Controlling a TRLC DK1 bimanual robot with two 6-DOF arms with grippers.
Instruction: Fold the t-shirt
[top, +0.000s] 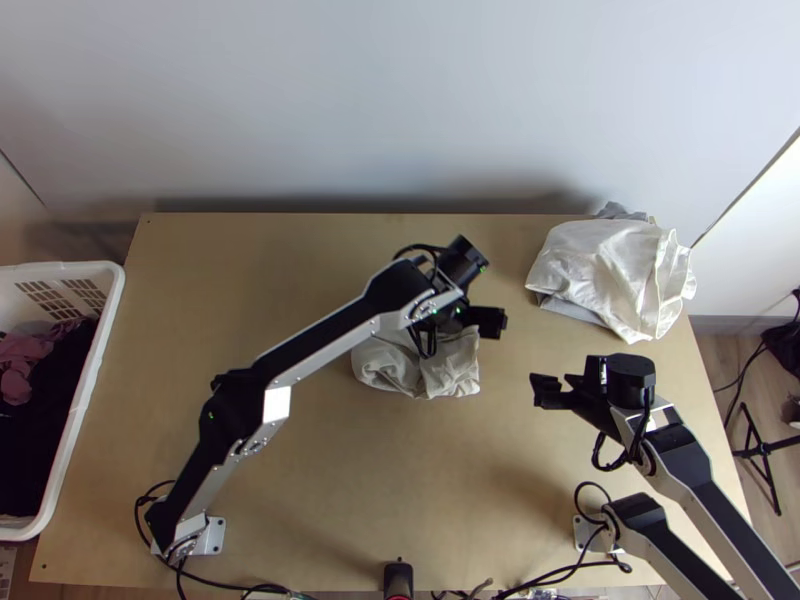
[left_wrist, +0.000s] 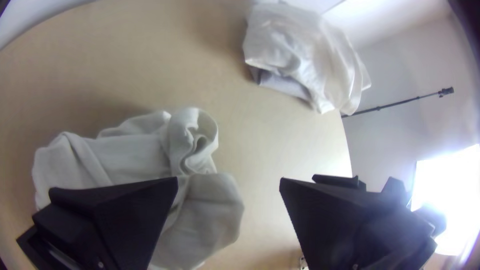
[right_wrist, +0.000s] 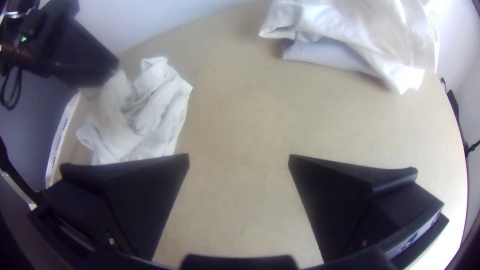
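A white t-shirt (top: 420, 365) lies bunched on the table's middle, partly hidden under my left gripper (top: 490, 320). In the left wrist view, my left gripper (left_wrist: 229, 187) is open above the shirt (left_wrist: 135, 155), whose rumpled folds lie below and beside one finger. My right gripper (top: 548, 392) stands to the right of the shirt, apart from it. The right wrist view has my right gripper (right_wrist: 239, 162) open over bare wood, with the bunched shirt (right_wrist: 145, 117) off to one side.
A pile of white and grey cloth (top: 610, 275) lies at the table's back right corner. At the far left stands a white basket (top: 75, 400) holding dark and pink clothes. Bare tabletop (top: 330, 490) stretches across the front, and a black stand is beyond the right edge.
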